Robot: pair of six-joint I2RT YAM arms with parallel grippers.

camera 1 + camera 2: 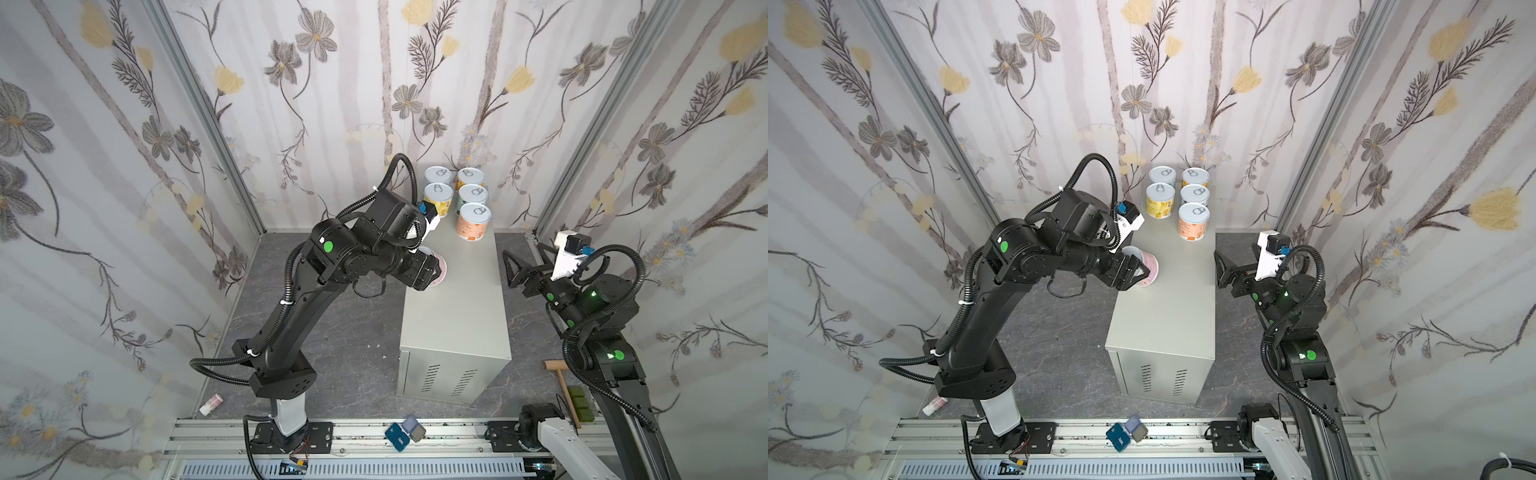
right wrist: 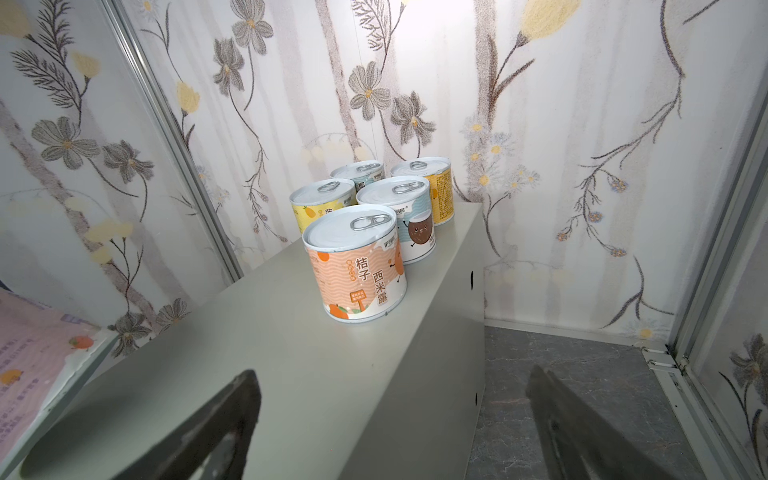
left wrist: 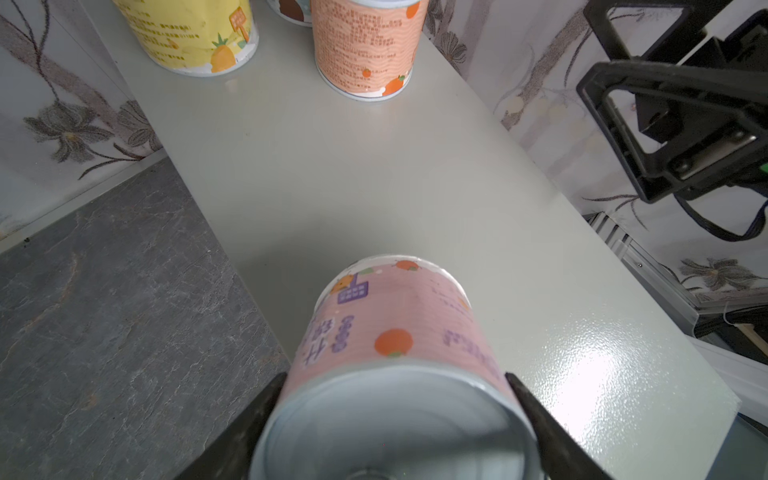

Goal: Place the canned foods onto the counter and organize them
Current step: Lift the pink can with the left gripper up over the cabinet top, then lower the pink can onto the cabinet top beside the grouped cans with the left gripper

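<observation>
A pink can [image 3: 395, 328] hangs tilted over the left edge of the light grey counter [image 1: 453, 316], with its silver end facing the left wrist camera. My left gripper [image 1: 1140, 268] is shut on it, one finger [image 3: 266, 399] against each side. Several cans stand upright in two rows at the counter's far end. The nearest are a salmon can [image 2: 357, 270] and a yellow can [image 1: 438, 199]. My right gripper [image 2: 392, 374] hovers open and empty just off the counter's right edge [image 1: 509, 270].
Dark grey marbled floor [image 1: 332, 332] surrounds the counter, and patterned walls stand close on three sides. A small pink-and-white tube [image 1: 211, 405] lies at the floor's front left. A wooden mallet [image 1: 561, 382] and green blocks [image 1: 577, 401] lie at the front right.
</observation>
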